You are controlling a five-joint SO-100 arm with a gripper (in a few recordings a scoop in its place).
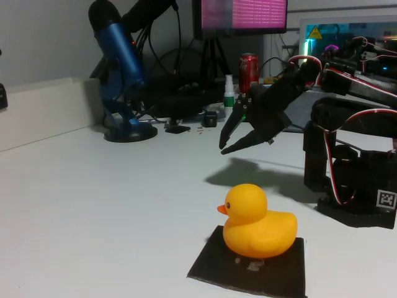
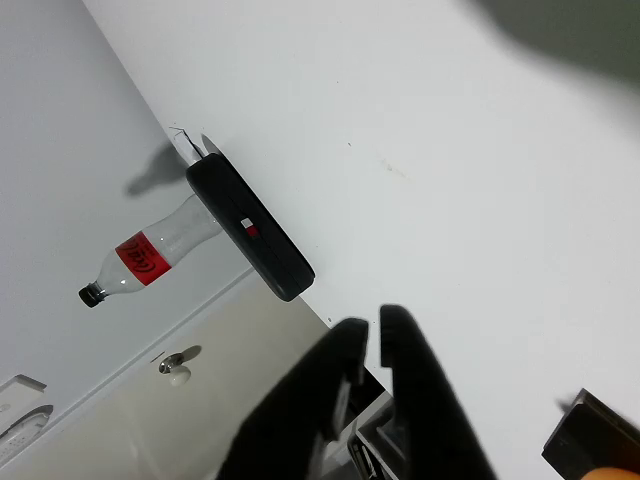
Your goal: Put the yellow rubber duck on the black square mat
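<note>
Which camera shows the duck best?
The fixed view: the duck shows whole, sitting on the mat. The wrist view catches just an orange sliver at its bottom right corner.

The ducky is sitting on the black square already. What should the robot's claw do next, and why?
Probably just pull back a little and rest. The glossy yellow rubber duck already sits upright on the thin black square mat, and the black claw hangs above the white table behind it, empty and well clear, so nothing seems left to carry.

Fixed view evenly lit, background dim; soft shadow cast on white table point(image 1: 93, 205) beneath arm. Monitor point(image 1: 243, 15) glare noted. Wrist view sharp.
</note>
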